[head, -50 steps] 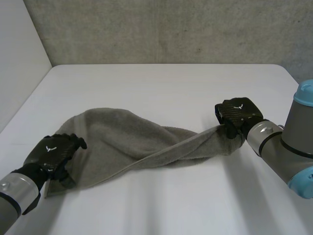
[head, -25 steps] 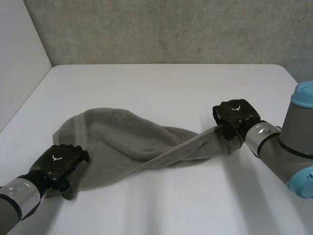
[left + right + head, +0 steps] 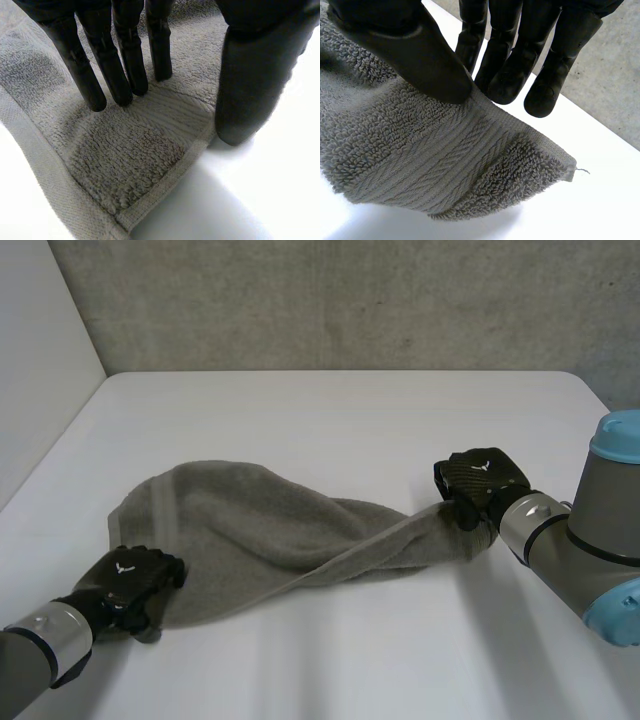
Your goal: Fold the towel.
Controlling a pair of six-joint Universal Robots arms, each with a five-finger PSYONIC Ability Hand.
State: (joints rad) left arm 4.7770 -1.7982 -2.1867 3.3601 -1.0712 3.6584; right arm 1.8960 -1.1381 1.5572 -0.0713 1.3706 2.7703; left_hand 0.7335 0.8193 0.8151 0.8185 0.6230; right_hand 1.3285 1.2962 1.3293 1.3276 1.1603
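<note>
Towel (image 3: 250, 520) twisted: right hand (image 3: 480, 478) pinches one corner; left hand (image 3: 125, 575) rests flat, ungripping, on another, which may slip if pulled.

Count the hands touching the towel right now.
2. The left hand rests straight fingers on the towel by its near left corner; the right hand pinches the raised right-end corner between thumb and fingers.
</note>
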